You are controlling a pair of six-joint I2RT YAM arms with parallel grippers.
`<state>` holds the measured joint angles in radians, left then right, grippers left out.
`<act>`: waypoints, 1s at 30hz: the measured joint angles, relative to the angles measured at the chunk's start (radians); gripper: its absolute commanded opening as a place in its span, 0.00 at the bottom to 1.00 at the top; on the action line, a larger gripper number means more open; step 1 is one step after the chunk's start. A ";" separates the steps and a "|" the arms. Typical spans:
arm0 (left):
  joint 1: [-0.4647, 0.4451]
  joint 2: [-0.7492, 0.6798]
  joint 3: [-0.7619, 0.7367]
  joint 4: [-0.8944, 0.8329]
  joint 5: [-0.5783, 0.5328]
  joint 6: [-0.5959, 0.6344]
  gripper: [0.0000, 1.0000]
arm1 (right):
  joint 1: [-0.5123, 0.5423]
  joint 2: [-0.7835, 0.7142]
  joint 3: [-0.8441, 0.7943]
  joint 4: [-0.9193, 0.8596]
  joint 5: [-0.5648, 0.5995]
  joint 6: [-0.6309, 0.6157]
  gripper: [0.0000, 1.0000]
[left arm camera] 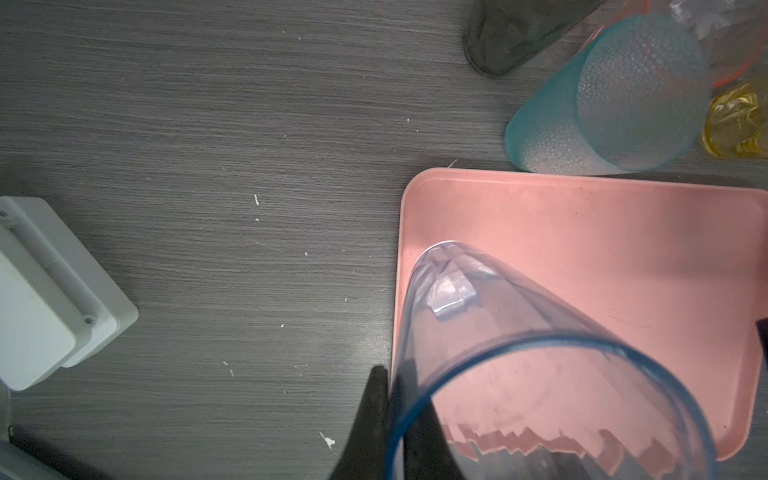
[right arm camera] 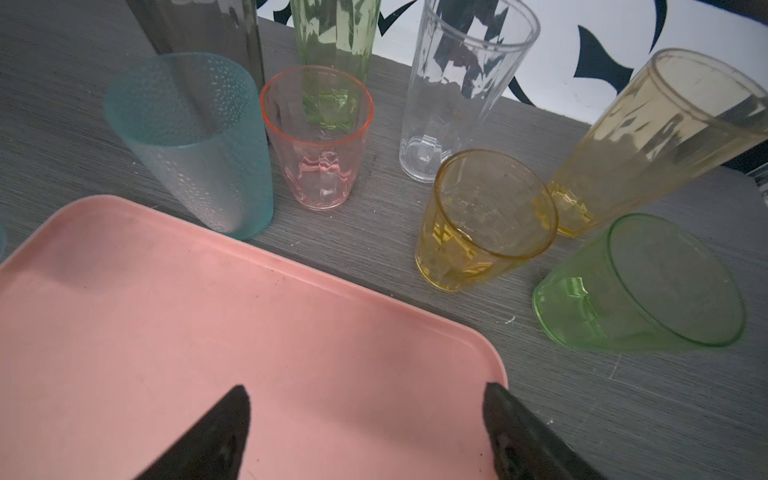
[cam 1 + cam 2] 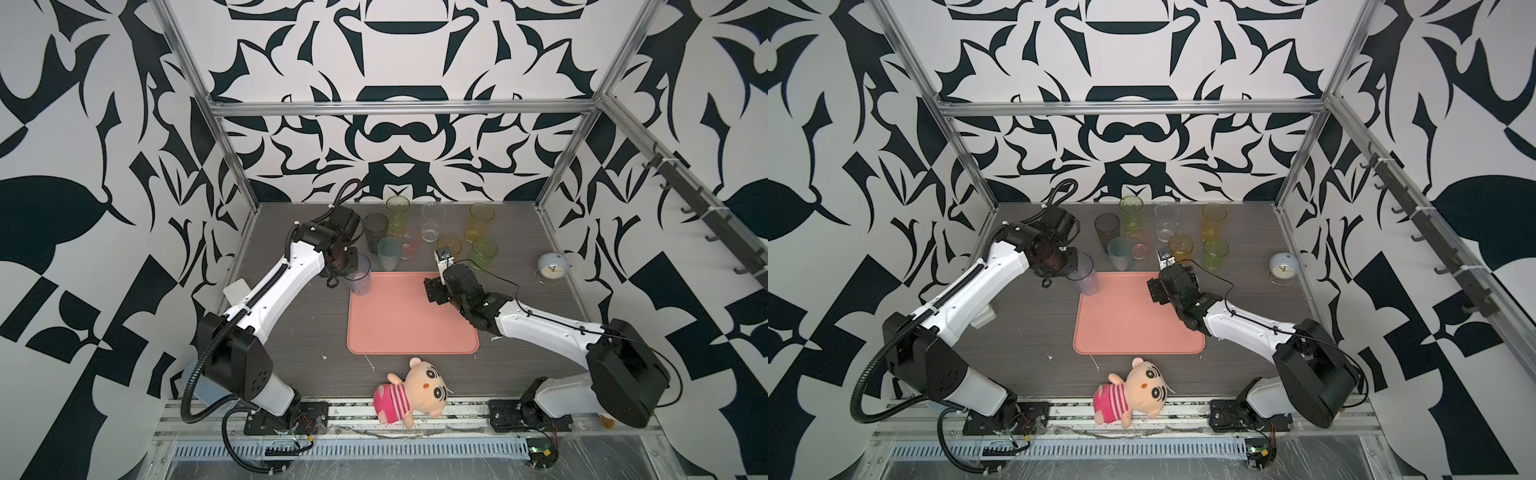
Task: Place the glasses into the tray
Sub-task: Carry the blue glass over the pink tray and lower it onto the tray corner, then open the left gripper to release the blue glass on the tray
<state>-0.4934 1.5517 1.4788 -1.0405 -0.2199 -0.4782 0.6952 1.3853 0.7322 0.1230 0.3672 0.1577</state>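
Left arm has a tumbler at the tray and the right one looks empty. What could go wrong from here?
1. The left claw pinches the blue-grey tumbler by its rim only, at a corner of the pink tray; released on the low edge, it may tip.
2. The open right claw faces the amber glass, crowded by the short green glass and tall yellow glass; wide jaws could knock a neighbour.

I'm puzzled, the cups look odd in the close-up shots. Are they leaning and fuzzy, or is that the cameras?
Mostly the cameras: the right wrist view's wide lens splays the tall yellow glass outward, though a top view shows that glass upright; in the left wrist view the blue-grey glass sits at the lens, its rim blurred.
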 measured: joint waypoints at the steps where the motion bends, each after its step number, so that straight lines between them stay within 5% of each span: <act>1: -0.001 0.000 0.000 0.002 0.002 0.000 0.00 | 0.000 0.000 0.000 0.000 0.001 0.001 0.97; 30: -0.004 0.264 0.156 -0.004 0.001 0.034 0.00 | 0.000 -0.026 -0.022 0.010 0.020 0.004 1.00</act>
<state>-0.4976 1.8160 1.6352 -1.0447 -0.2192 -0.4446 0.6952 1.3598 0.7105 0.1326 0.3870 0.1619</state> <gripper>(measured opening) 0.096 0.994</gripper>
